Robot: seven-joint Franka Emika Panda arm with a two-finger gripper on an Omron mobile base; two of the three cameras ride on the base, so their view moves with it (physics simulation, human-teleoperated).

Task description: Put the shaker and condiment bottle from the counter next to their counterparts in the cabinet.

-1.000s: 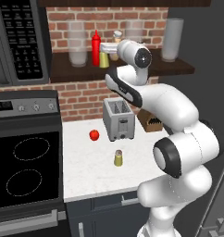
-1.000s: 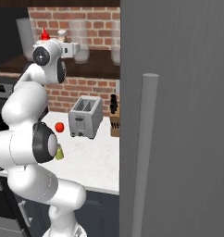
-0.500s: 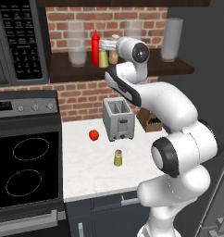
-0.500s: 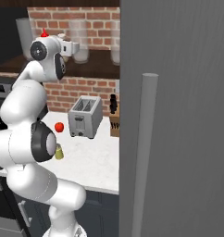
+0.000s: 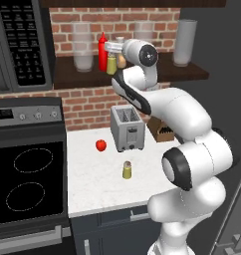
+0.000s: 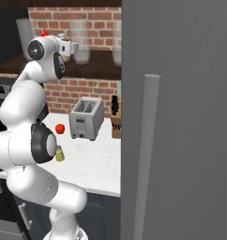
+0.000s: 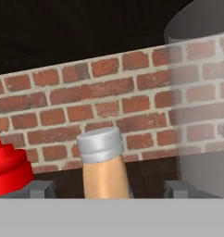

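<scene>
the arm reaches up to the cabinet (image 5: 142, 74), a dark wooden shelf with a red brick back wall. the gripper (image 5: 112, 48) sits at shelf height, just right of the red squeeze bottle (image 5: 102, 52). in the hand view the condiment bottle (image 7: 104, 173), tan with a pale grey-white cap, stands upright between the two finger tips (image 7: 37, 189), which sit on either side of its body; whether they press on it i cannot tell. the red squeeze bottle (image 7: 7, 166) shows at the left edge of that view and a clear glass jar (image 7: 202, 102) on the right. a small yellow-green shaker (image 5: 111, 64) stands on the shelf beside the red bottle, under the gripper. on the white worktop (image 5: 92, 184), the shaker (image 5: 127, 170) stands upright in front of the toaster (image 5: 127, 128), well apart from it. a tomato (image 5: 100, 145) lies left of the toaster and a knife block (image 5: 161, 130) stands to its right. in the right base view the shaker (image 6: 59, 153) shows just beside the arm's lower body.
</scene>
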